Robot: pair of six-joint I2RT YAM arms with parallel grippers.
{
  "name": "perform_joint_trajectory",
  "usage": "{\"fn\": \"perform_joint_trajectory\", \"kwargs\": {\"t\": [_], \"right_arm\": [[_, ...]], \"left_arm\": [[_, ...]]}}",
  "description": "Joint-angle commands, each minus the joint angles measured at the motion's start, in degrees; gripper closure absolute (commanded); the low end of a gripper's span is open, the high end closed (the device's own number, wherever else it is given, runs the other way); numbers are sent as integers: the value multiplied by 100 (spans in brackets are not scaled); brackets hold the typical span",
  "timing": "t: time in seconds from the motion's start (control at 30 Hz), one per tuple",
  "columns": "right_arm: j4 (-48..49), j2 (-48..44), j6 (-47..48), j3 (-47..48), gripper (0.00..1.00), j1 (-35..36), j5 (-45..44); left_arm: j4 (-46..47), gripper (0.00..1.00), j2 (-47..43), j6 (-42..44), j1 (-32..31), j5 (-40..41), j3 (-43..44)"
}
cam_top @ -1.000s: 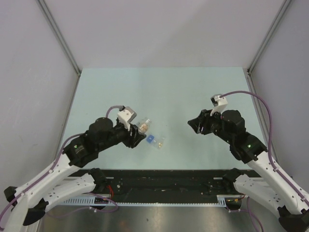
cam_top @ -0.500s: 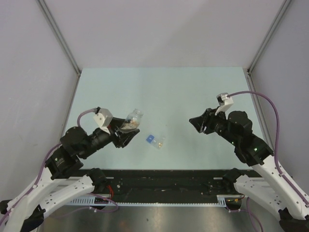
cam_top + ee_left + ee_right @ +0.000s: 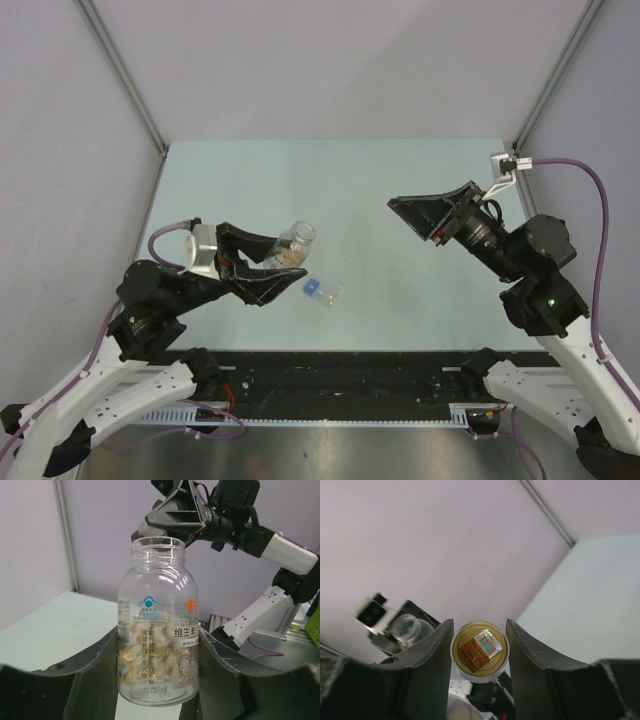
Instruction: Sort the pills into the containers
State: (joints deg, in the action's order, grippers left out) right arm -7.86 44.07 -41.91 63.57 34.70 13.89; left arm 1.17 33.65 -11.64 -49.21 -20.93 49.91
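status, positions taken from the vial (image 3: 320,291), which lies on its side on the table (image 3: 350,190) with its blue end on.

- left gripper (image 3: 285,262): closed round the jar (image 3: 160,605), lifted just up-left of the vial. jar sits upright between the fingers, mouth open, no lid on it.
- pills (image 3: 131,652): a tan heap in the lower half of the jar. none seen loose on the table; too small to rule out from the top view.
- right gripper (image 3: 430,212): raised, well to the right of the vial, clamped on a round gold lid (image 3: 480,652) with a label on its face. judged to be the jar's lid.

progress (judgement): early. done: jar picked up and uncapped. left: vial not opened and not in hand, so no pill can go into it now; it already holds a couple of small tan pills. no transfer visible. the right gripper is occupied by the lid, so that would likely need setting down before the vial can be handled.
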Motion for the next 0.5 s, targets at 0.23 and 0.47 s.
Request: {"fn": "perform_joint_trajectory", "kwargs": {"t": [0.23, 0.47], "right_arm": [[1884, 628, -2366, 384, 100, 46, 325], [1542, 673, -1944, 454, 100, 502, 79]], "left_arm": [[1342, 99, 581, -252, -326, -553, 106], [1491, 100, 1151, -233, -528, -403, 361]]}}
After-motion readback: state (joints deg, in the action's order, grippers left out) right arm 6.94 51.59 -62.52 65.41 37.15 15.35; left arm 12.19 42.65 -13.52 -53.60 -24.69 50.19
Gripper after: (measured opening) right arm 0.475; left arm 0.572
